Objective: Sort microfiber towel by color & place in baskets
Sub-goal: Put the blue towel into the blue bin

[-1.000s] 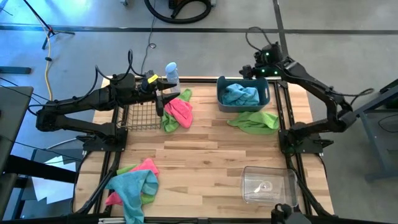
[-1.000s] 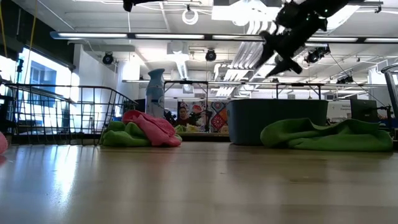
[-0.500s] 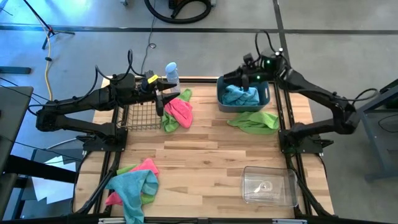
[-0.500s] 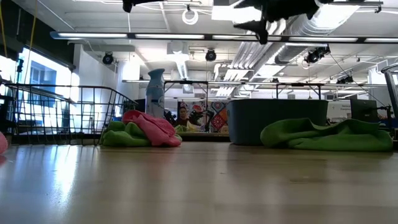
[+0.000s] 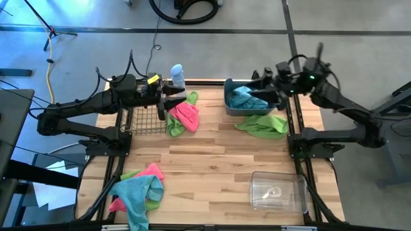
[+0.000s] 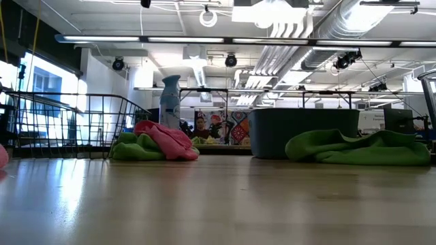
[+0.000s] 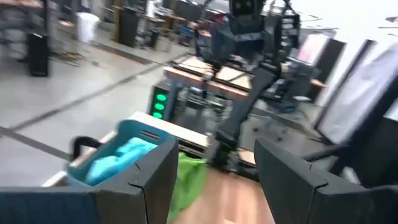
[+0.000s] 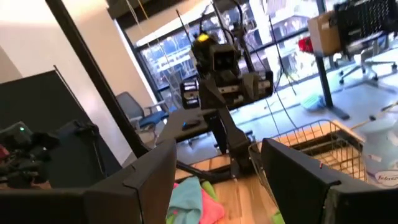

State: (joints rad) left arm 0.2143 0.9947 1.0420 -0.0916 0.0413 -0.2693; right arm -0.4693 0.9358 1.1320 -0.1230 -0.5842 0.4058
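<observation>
A pink towel (image 5: 186, 115) lies on a lime green towel (image 5: 173, 125) beside the black wire-mesh basket (image 5: 142, 115). My left gripper (image 5: 172, 101) is open and empty, held level above them, pointing toward the table's right. A teal towel (image 5: 247, 97) lies in the grey-blue tub (image 5: 226, 96). My right gripper (image 5: 257, 91) is open and empty above the tub, pointing left. Another green towel (image 5: 262, 125) lies on the table in front of the tub. A pile of pink, green and teal towels (image 5: 138, 189) lies at the near left. The clear box (image 5: 277, 191) stands at the near right.
A white-and-blue spray bottle (image 5: 177, 76) stands at the far edge, next to the wire basket. The middle of the wooden table (image 5: 212, 160) is bare. Neither gripper shows in the low view. The arms' bases stand at the table's left and right edges.
My right gripper has risen from the tub's far edge, out of the low view, and tipped up from pointing down to level, pointing toward the table's left. My left gripper has stayed about level, pointing right. No towel has moved.
</observation>
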